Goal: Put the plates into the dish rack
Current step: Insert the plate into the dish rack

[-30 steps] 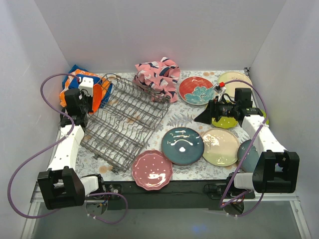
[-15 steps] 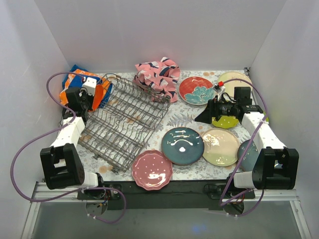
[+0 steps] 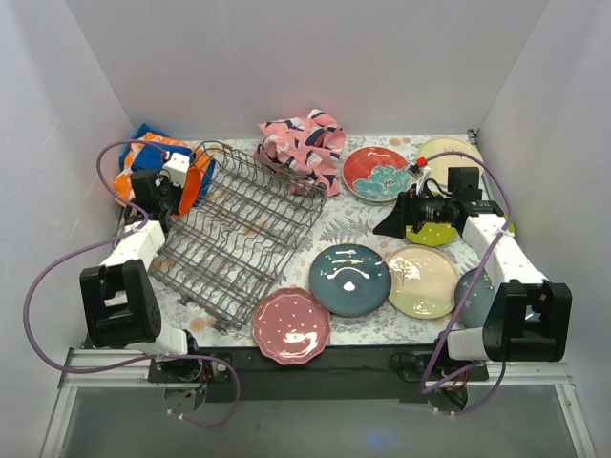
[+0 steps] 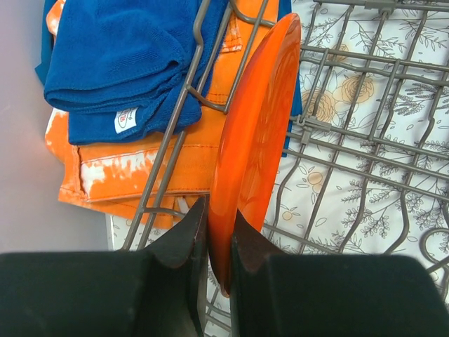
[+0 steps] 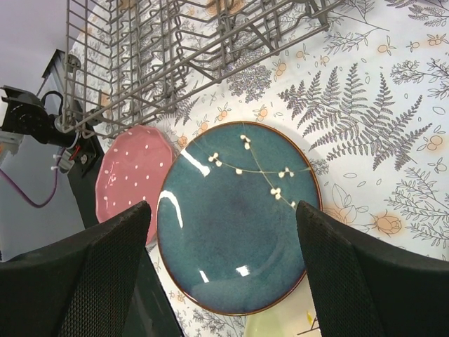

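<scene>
at the far left end of the large grey wire dish rack (image 3: 239, 239), your left fingers (image 4: 203, 228) are clenched on the near rim of a glossy orange round plate (image 4: 256, 133). the plate stands on edge and runs straight away from the wrist camera. it is just inside the rack's outer rail, with a folded blue towel (image 4: 112, 63) and an orange cloth (image 4: 133, 175) just beyond the rail on the left.

the step in hand looks like seating this plate in an end slot. keep it upright and line its edge up with a gap between two tines, not on top of a wire. lower it until the rim rests on the base wires and a tine props each face. open the grip only then, and only a little at first, since a glazed plate let go early would likely tip flat or slide toward the cloths. whether the far rim already sits between tines cannot be told from here, so check before letting go.

your right fingers (image 3: 387, 224) are spread wide and carry nothing. they hang over the flower-printed desk (image 3: 353, 224), above a dark teal round plate with white sprigs (image 5: 238, 217) that lies flat, framed between the two pads. a pink dotted plate (image 5: 126, 175) lies just beside it, and the rack's near corner is further out past both. apart from the orange plate, the plates in view lie flat on the desk, so most of the loading looks undone.
</scene>
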`<state>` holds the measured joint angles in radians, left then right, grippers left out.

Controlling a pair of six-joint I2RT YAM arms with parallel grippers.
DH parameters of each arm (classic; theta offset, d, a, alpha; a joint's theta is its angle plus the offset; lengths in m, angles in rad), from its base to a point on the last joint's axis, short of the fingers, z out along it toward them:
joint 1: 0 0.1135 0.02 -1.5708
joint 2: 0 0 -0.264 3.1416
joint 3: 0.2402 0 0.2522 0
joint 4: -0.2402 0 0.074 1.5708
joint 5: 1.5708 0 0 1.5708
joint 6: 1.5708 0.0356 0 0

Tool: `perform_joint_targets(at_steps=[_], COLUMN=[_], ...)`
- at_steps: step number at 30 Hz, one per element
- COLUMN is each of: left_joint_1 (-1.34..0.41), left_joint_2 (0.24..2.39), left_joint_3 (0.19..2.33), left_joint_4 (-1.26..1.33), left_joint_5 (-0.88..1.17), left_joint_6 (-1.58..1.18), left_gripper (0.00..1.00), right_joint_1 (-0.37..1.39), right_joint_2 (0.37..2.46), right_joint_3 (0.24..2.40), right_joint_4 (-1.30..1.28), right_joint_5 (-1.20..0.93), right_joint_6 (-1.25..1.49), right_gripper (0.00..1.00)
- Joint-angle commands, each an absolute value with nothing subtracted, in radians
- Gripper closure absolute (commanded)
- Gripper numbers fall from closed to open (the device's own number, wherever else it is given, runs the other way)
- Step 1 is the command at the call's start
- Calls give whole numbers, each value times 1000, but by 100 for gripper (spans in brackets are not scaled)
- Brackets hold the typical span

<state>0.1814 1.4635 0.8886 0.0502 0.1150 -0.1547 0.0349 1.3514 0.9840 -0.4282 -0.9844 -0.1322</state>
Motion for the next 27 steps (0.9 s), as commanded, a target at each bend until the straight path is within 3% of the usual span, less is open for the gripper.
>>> perform_joint_targets(at_steps=[1,10,13,17,27], left_joint_1=[189,193,193,193,193], left_joint_2=[1476,1502,1509,1523,1502], left_joint_3=[887,858,856,864,890], left_joint_4=[100,117,120,107,94], left_joint_5=[138,143,135,132,100], left_joint_6=[-152,-178,-189,-210,-253], left_gripper=[100,100,94,79,65], right_joint_1=[35,35,35,35,35], right_joint_2=[1355,1348,1351,1351,1338], right_joint_3=[1008,1002,1003,1008,1006], right_joint_4=[-443,-448,-448,-448,-448], right_joint_5=[-986,-985,-988,-988,-988], right_joint_6=[-156,-163,-166,-164,-169], right_gripper=[11,11,11,11,11])
